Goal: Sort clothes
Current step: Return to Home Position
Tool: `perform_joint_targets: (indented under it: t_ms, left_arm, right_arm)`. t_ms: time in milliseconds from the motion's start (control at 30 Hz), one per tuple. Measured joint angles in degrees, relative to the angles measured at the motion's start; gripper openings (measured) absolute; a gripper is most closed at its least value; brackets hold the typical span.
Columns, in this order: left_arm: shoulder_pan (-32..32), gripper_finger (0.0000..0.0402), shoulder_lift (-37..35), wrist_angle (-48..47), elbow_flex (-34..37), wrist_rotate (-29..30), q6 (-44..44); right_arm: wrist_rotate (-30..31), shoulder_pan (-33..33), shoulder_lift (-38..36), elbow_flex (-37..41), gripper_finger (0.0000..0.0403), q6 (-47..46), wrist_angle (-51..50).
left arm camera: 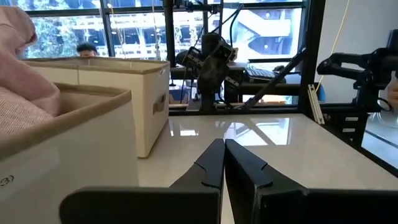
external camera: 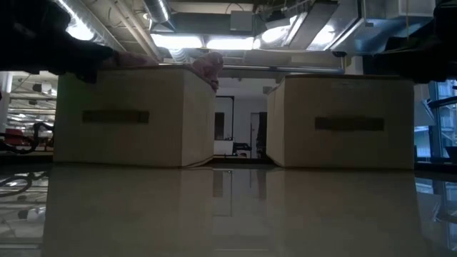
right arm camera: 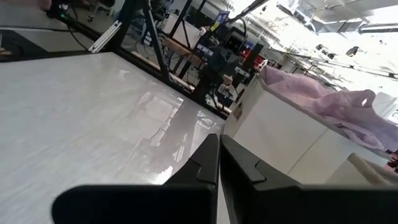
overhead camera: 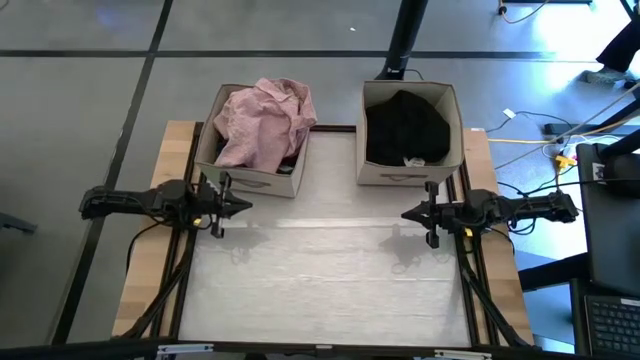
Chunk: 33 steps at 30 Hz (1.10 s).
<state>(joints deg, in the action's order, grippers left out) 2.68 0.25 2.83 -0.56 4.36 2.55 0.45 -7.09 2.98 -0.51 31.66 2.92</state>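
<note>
Upper left, a crumpled pink shirt (overhead camera: 265, 125) overflows its beige fabric box (overhead camera: 250, 183); soft black clothes (overhead camera: 405, 125), perhaps a white scrap (overhead camera: 412, 160) too, fill the right box (overhead camera: 400, 176). Left gripper (overhead camera: 245, 205) and right gripper (overhead camera: 407, 213) hover, fingers pressed together, above the glossy table (overhead camera: 320, 275).

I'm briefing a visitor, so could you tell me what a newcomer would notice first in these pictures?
The pale pink shirt heaped over the rim of the left box stands out first, beside the black clothes sunk in the right box. In front of the boxes, the left gripper and right gripper hang shut, facing each other over the white table.
</note>
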Motion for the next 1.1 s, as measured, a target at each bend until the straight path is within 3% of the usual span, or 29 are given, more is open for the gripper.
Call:
perform_joint_targets:
  t_ms: [500,1100]
  left_arm:
    - [0.00,0.0004,0.29,-1.62,0.00,0.07,-0.02]
    - [0.00,0.0004,0.33,-1.66,0.00,0.07,-0.02]
  right_arm:
    - [-4.08,-0.02,-2.84,-0.28,0.0014,-0.15,-1.24]
    - [-1.68,-0.02,-2.86,-0.42,0.0014,0.13,-2.60]
